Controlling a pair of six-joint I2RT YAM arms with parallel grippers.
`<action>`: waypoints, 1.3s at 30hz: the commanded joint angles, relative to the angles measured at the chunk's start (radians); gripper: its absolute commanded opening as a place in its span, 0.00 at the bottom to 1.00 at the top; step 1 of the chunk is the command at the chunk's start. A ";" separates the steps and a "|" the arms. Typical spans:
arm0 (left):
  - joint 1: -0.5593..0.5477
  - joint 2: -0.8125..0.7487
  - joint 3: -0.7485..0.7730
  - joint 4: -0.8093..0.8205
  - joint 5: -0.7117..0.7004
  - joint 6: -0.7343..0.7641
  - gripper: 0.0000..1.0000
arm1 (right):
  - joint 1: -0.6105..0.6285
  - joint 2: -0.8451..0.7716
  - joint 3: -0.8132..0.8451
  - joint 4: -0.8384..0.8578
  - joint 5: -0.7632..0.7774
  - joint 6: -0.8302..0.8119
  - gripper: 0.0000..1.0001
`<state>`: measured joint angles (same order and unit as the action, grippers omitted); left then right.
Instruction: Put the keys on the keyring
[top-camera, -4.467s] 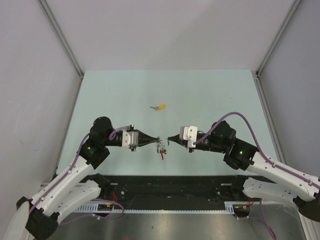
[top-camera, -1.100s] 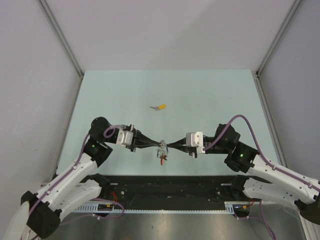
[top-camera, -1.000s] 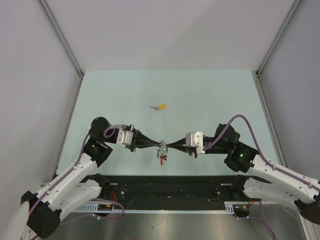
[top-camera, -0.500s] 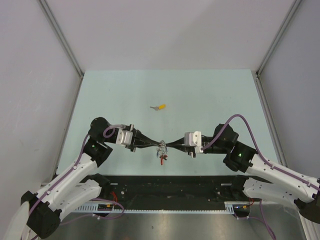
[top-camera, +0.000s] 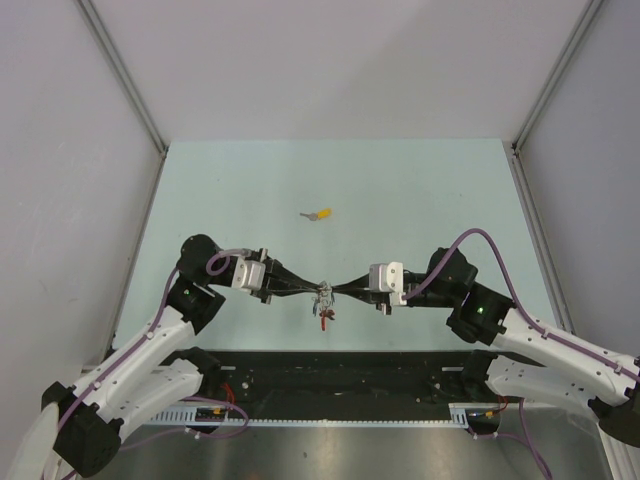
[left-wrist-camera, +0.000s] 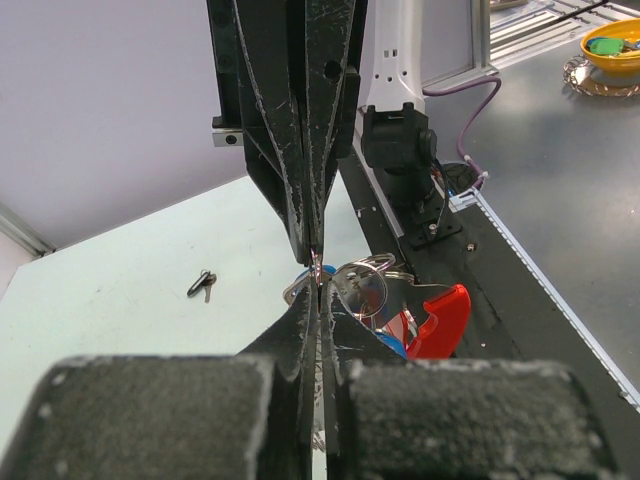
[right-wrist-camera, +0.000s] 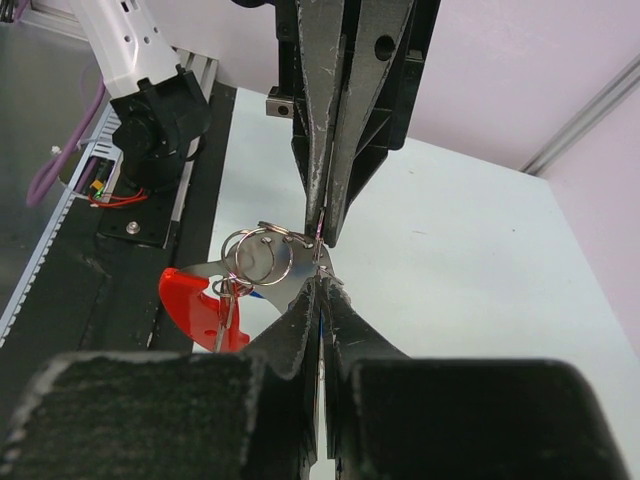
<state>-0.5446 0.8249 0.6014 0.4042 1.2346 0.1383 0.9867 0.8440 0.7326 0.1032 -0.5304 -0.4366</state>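
Observation:
My left gripper (top-camera: 316, 290) and right gripper (top-camera: 334, 291) meet tip to tip above the table's near edge, both shut. The silver keyring (right-wrist-camera: 258, 255) sits right at the meeting point, and the left fingertips (right-wrist-camera: 322, 232) pinch its wire. A red-capped key (left-wrist-camera: 441, 318) hangs from the keyring (left-wrist-camera: 362, 284) on the near side. A sliver of blue cap (right-wrist-camera: 320, 322) shows between the right gripper's (right-wrist-camera: 320, 278) fingers, so that one grips the blue-capped key. The left gripper (left-wrist-camera: 318, 292) is closed tight. A yellow-capped key (top-camera: 320, 214) lies alone on the table further back.
The pale green table (top-camera: 420, 190) is walled by grey panels left, right and behind. A black rail (top-camera: 340, 375) with the arm bases runs along the near edge, just under the hanging keys. A small dark key-like item (left-wrist-camera: 202, 284) lies on the table.
Since the earliest frame both grippers have closed the gap and now touch tip to tip at the keyring. In the last second the right gripper edged slightly left.

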 joint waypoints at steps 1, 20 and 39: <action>0.009 -0.006 0.006 0.048 0.000 -0.019 0.00 | 0.007 -0.016 0.010 0.052 -0.016 0.019 0.00; 0.006 0.006 0.012 0.053 -0.014 -0.046 0.00 | 0.021 -0.009 -0.002 0.113 -0.005 0.044 0.00; -0.035 -0.027 0.060 -0.097 -0.152 0.003 0.00 | 0.089 0.030 -0.013 0.194 0.141 0.047 0.00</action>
<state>-0.5674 0.8078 0.6174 0.3069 1.1198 0.1207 1.0554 0.8589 0.7155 0.1993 -0.4019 -0.3958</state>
